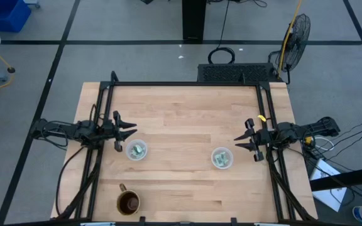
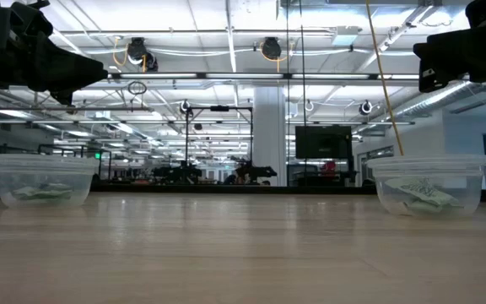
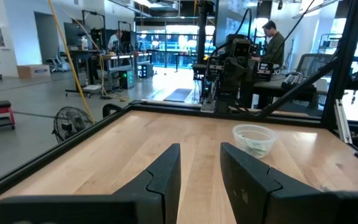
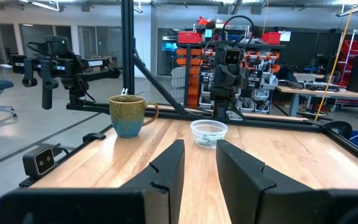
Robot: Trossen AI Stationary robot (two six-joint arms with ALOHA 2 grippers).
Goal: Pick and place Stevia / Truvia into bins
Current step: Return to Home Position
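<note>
Stevia packets lay inside both clear cups, none loose on the worktop. The left cup sat just beside and slightly ahead of the left fingers, and the right cup sat likewise by the right fingers, neither touched. Both pairs of fingers hung raised at opposite worktop edges, parted by a narrow gap and gripping nothing, with a brown mug well apart from either.

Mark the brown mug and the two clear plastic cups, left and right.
Brown ceramic mug with handle (image 4: 128, 118): right wrist view, outer wall.
Left clear round plastic cup (image 1: 128, 151): high view, rim.
Right clear round plastic cup (image 1: 213, 158): high view, rim.
</note>
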